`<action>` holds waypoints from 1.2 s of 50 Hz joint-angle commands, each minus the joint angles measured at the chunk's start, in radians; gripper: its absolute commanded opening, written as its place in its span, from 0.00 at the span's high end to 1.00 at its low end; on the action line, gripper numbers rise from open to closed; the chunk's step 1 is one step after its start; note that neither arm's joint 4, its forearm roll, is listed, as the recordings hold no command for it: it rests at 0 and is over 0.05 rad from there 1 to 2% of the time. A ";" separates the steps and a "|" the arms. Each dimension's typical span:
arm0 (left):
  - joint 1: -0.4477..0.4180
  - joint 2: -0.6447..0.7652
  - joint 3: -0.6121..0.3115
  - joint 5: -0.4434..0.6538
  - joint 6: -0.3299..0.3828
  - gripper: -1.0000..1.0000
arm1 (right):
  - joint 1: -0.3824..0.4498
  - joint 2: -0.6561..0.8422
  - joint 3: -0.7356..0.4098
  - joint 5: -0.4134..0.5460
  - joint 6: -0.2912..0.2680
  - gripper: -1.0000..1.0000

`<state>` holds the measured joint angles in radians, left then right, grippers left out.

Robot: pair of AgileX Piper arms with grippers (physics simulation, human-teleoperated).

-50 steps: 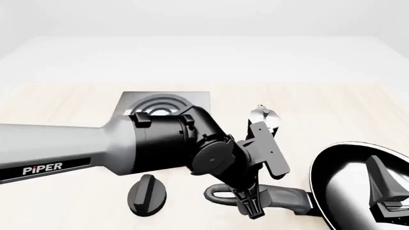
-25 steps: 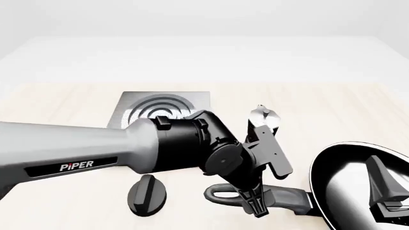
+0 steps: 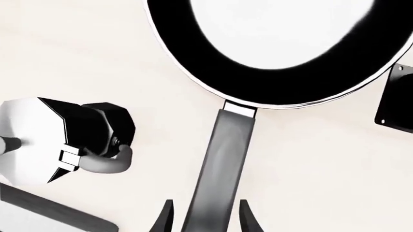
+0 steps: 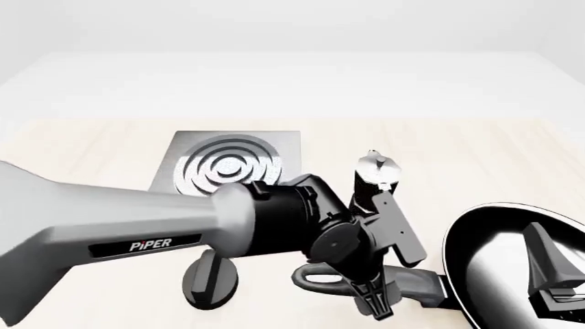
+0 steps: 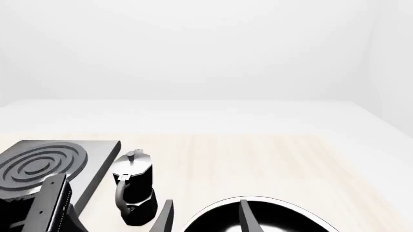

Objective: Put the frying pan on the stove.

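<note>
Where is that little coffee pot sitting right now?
In the front view the moka pot stands upright on the table right of centre, between the stove on its left and the frying pan nearer on its right.

On the tabletop point(image 4: 475, 151), the stove point(image 4: 233, 164) lies upper left of centre, the moka pot point(image 4: 375, 171) just to its right, the knob point(image 4: 210, 279) at lower left, and the frying pan point(image 4: 498, 253) at lower right, handle pointing left.
</note>
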<state>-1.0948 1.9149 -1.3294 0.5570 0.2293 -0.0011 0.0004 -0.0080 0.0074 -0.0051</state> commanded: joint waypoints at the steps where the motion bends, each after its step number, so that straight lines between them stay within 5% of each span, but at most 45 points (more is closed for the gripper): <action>1: -0.002 0.032 -0.003 -0.017 -0.011 0.00 | 0.000 0.000 0.000 0.000 0.000 0.00; 28: -0.016 0.096 -0.012 -0.051 -0.034 0.00 | 0.000 0.000 0.000 0.000 0.000 0.00; 29: -0.011 0.097 -0.016 -0.050 -0.024 1.00 | 0.000 0.000 0.000 0.000 0.000 0.00; 60: 0.004 0.041 -0.121 0.043 0.049 1.00 | 0.000 0.000 0.000 0.000 0.000 0.00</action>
<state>-1.1166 1.9749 -1.3977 0.5775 0.2479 -0.0011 0.0004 -0.0080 0.0074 -0.0051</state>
